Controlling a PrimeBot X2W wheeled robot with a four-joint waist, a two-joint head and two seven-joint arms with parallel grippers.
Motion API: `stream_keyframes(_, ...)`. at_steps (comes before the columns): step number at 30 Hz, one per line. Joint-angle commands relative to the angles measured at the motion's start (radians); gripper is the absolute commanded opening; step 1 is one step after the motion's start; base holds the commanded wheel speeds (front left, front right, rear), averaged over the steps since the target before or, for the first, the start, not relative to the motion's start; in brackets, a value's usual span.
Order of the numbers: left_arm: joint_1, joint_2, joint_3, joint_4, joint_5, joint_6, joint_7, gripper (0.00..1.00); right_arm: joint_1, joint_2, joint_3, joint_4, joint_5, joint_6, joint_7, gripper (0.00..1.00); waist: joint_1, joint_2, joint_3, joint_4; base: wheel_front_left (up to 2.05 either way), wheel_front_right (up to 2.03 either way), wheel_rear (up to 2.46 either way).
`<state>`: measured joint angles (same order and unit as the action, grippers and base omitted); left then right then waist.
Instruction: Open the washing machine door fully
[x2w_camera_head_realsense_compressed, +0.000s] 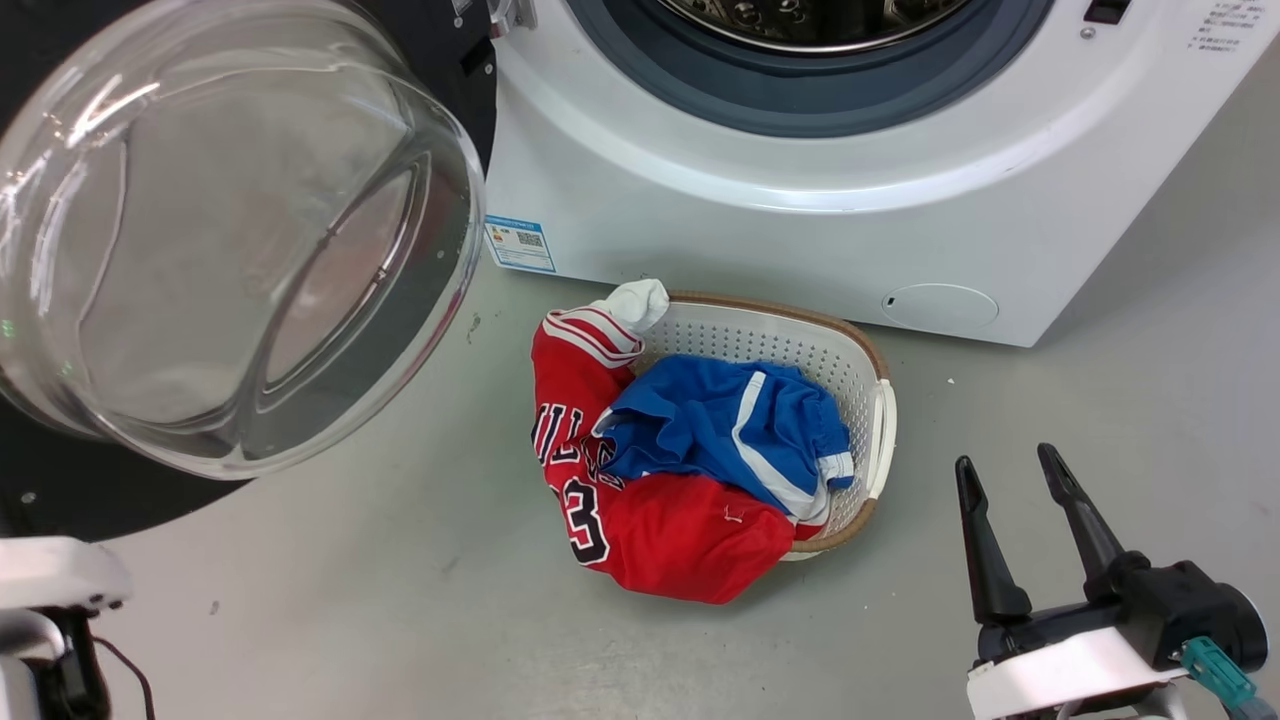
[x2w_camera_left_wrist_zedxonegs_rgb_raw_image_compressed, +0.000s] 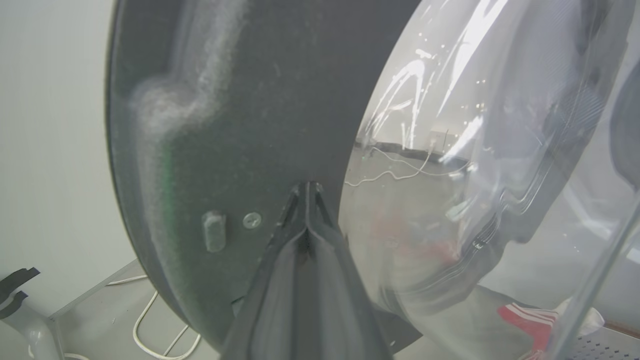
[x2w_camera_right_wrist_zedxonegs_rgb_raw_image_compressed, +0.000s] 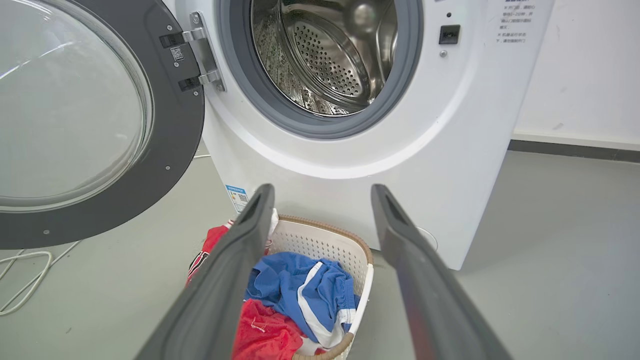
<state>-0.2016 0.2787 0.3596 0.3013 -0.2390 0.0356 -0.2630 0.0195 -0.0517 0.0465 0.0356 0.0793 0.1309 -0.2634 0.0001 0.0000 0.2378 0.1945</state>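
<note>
The washing machine door (x2w_camera_head_realsense_compressed: 230, 230) stands swung out to the left of the washing machine (x2w_camera_head_realsense_compressed: 800, 230), its clear glass bowl bulging toward me and its black ring (x2w_camera_right_wrist_zedxonegs_rgb_raw_image_compressed: 170, 125) hanging from the hinge. The steel drum (x2w_camera_right_wrist_zedxonegs_rgb_raw_image_compressed: 325, 55) lies exposed. In the left wrist view my left gripper (x2w_camera_left_wrist_zedxonegs_rgb_raw_image_compressed: 306, 187) is shut, its tips pressed against the door's dark inner face (x2w_camera_left_wrist_zedxonegs_rgb_raw_image_compressed: 240, 100) just beside the glass bowl. My right gripper (x2w_camera_head_realsense_compressed: 1005, 460) hovers open above the floor at the lower right, away from the door; its fingers (x2w_camera_right_wrist_zedxonegs_rgb_raw_image_compressed: 240, 260) spread wide in front of the machine.
A white laundry basket (x2w_camera_head_realsense_compressed: 885, 420) with a red jersey (x2w_camera_head_realsense_compressed: 660, 530) and blue shorts (x2w_camera_head_realsense_compressed: 720, 420) sits on the grey floor before the machine. A white cable (x2w_camera_right_wrist_zedxonegs_rgb_raw_image_compressed: 25, 280) lies on the floor under the door. My pale left forearm (x2w_camera_head_realsense_compressed: 50, 580) is at the lower left.
</note>
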Motion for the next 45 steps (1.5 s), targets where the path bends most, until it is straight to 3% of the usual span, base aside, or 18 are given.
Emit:
stream_keyframes(1, -0.031, 0.012, 0.015, 0.01, 0.006, -0.005, -0.003, 0.0, -0.018, 0.003, 0.0, -0.001, -0.004, 0.0, -0.002, 1.0, -0.0001, 0.0, 0.004, -0.002, 0.0, 0.0, 0.0)
stream_keyframes(10, -0.113, 0.04, 0.092, 0.108, 0.032, -0.048, -0.002, 0.0, -0.022, 0.003, 0.0, -0.002, -0.006, 0.0, -0.002, 1.0, -0.0001, 0.0, 0.012, -0.027, 0.0, 0.0, 0.0)
stream_keyframes(23, -0.108, 0.032, 0.155, 0.167, 0.104, -0.112, -0.003, 0.0, 0.001, 0.003, -0.003, 0.007, 0.023, 0.0, -0.002, 1.0, -0.0001, 0.0, -0.041, -0.04, 0.0, 0.0, 0.0)
stream_keyframes(35, 0.036, -0.061, 0.099, 0.004, 0.167, -0.157, -0.003, 0.0, 0.047, 0.003, -0.037, -0.026, 0.043, 0.0, -0.002, 1.0, -0.0001, 0.0, -0.155, -0.035, 0.0, 0.0, 0.0)
stream_keyframes(45, 0.163, -0.174, -0.07, -0.202, 0.213, -0.163, -0.003, 0.0, 0.08, 0.003, -0.08, -0.089, 0.04, 0.0, -0.002, 1.0, -0.0001, 0.0, -0.21, -0.053, 0.0, 0.0, 0.0)
